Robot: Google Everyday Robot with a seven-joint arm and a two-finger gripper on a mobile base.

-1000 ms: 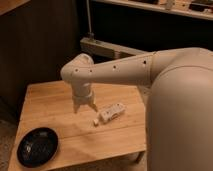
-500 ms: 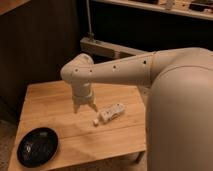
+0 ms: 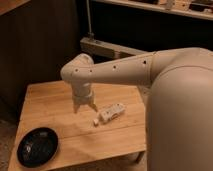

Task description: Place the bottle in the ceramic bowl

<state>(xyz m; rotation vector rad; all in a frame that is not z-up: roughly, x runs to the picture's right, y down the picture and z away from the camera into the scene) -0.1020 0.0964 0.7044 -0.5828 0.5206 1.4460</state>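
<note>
Gripper (image 3: 85, 107) high over table (image 3: 52, 100), jaws wide, holding nothing. Bottle (image 3: 111, 113) lying flat just beside, 3 o'clock. Ceramic bowl (image 3: 37, 146) well apart, 8 o'clock.

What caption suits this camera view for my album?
Open gripper poised beside the white bottle lying on a table, black ceramic bowl nearby.

Jaws spread over table (image 3: 50, 107), bottle (image 3: 111, 113) just beside, free path toward ceramic bowl (image 3: 37, 146)

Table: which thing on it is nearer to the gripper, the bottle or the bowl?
The white bottle, lying beside the open gripper; the black bowl sits far off at the table corner.
</note>
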